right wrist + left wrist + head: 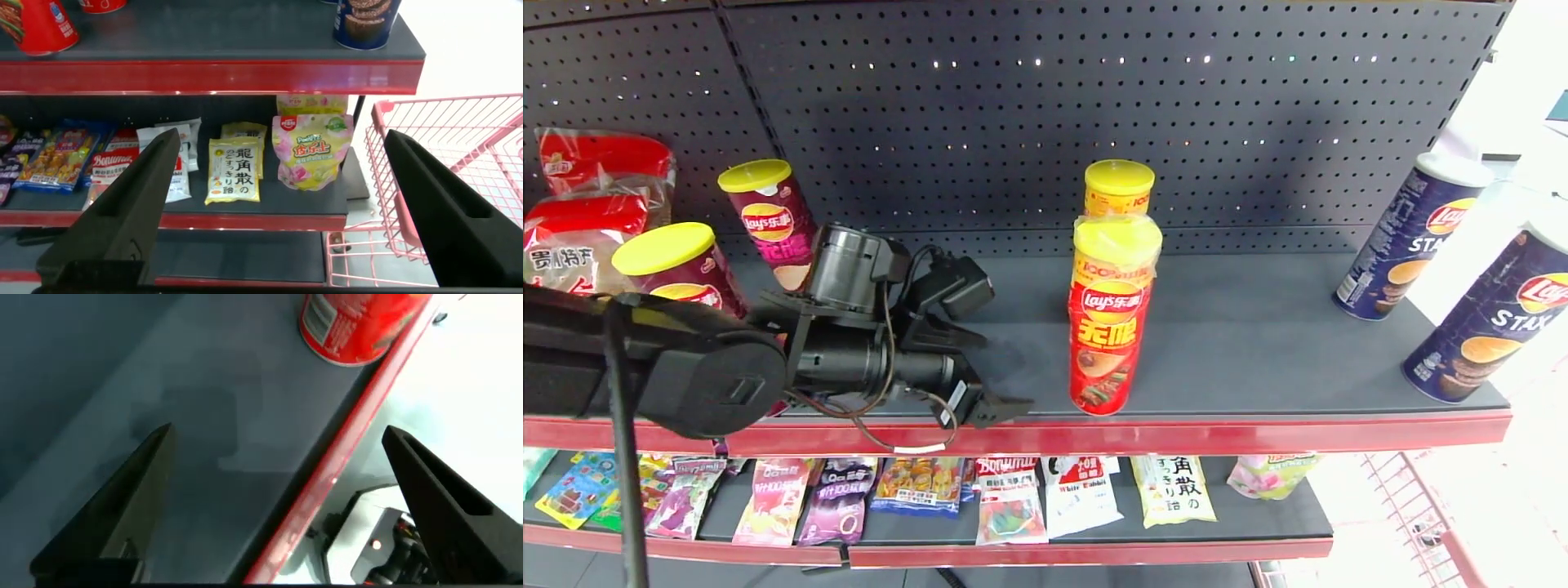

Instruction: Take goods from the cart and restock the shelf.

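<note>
Plainly saw the left jaws spread wide apart and empty, poised over the red front lip of the upper shelf (1258,343), just left of a red chip can (1111,327). Noted that can upright near the shelf's front edge, yellow lid on, not touching the jaws. Spotted a second yellow-lidded can (1119,186) right behind it, farther back toward the pegboard (1094,98). Found the left arm (686,367) stretched in from the left along the shelf front, partly covering a near maroon can (674,261). Made out a far maroon can (768,216) behind the arm, and red bags (592,204) stacked at the far left. Counted a far blue can (1409,237) and a near blue can (1486,322) at the shelf's right end, both upright.

Saw the right jaws likewise wide apart, holding nothing, lower down and facing the lower shelf (245,220) with its row of snack pouches (233,167). Caught the pink wire cart (449,101) just right of that shelf; could not tell its contents.
</note>
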Robot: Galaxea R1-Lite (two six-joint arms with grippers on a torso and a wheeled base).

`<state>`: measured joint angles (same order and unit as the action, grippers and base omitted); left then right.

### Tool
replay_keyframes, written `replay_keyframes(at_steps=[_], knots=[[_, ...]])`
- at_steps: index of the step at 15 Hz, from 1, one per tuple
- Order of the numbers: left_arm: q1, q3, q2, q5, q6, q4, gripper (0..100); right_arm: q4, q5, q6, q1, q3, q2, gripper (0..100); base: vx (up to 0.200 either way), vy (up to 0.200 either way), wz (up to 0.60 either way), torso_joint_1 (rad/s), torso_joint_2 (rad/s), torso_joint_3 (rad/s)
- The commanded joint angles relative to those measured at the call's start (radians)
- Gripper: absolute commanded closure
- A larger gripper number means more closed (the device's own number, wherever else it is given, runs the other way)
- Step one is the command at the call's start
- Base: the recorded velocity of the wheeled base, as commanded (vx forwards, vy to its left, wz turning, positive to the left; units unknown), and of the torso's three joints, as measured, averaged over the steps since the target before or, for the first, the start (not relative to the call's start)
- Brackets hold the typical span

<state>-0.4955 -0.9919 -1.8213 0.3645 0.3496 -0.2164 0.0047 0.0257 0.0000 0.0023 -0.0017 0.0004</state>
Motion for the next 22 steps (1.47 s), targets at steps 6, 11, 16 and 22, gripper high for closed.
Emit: replay_keyframes(at_steps=[6, 11, 16, 22], knots=[[-0.032, -0.093, -0.108, -0.018, 0.029, -0.001, 0, 0.000, 0.000, 0.000, 0.001, 0.000, 0.000, 0, 0.000, 0.000, 0.00, 0.000, 0.00, 0.000], [-0.035, -0.119, -0.138, -0.027, 0.052, -0.001, 0, 0.000, 0.000, 0.000, 0.001, 0.000, 0.000, 0, 0.000, 0.000, 0.00, 0.000, 0.00, 0.000], [-0.037, -0.149, -0.158, -0.027, 0.052, -0.001, 0, 0.000, 0.000, 0.000, 0.001, 0.000, 0.000, 0, 0.000, 0.000, 0.00, 0.000, 0.00, 0.000], [-0.038, -0.182, -0.174, -0.029, 0.052, -0.001, 0, 0.000, 0.000, 0.000, 0.001, 0.000, 0.000, 0, 0.000, 0.000, 0.00, 0.000, 0.00, 0.000]])
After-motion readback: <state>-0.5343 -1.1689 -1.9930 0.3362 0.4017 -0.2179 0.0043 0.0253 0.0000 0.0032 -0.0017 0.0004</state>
